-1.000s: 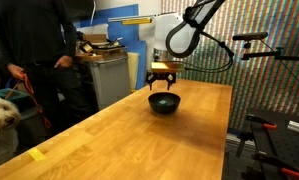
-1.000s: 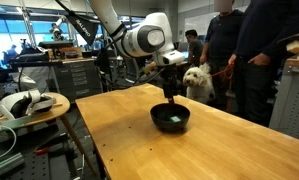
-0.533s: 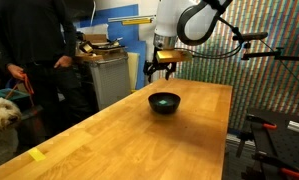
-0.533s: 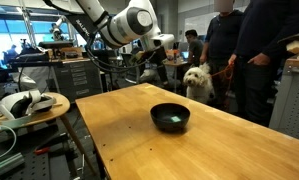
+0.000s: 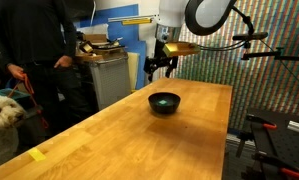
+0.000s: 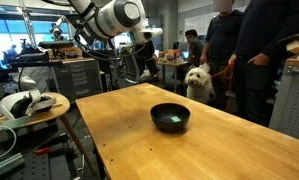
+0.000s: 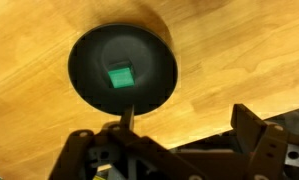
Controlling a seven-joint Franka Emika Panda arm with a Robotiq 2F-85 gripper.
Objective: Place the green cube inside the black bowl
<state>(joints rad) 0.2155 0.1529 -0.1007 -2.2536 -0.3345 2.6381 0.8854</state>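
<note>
Wooden tabletop [image 5: 139, 140] runs away from me to the black bowl [image 5: 155, 99], with the green cube [image 7: 121, 77] lying inside. Beyond, my arm hangs high, gripper [image 5: 161, 64] pointing down, jaws spread wide, empty.

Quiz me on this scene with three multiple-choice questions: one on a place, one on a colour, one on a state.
1. Where is the green cube?
A. on the bare wood
B. inside the black bowl
C. on the floor

2. What colour is the flat tape piece?
A. yellow
B. red
C. blue

3. How is the gripper?
A. shut on the cube
B. open, hanging above the bowl
C. resting in the bowl

Answers:
1. B, the wrist view shows the cube on the bowl's floor.
2. A, it shows yellow against the wood.
3. B, the wrist view shows its fingers spread and empty, well above the bowl.
</note>
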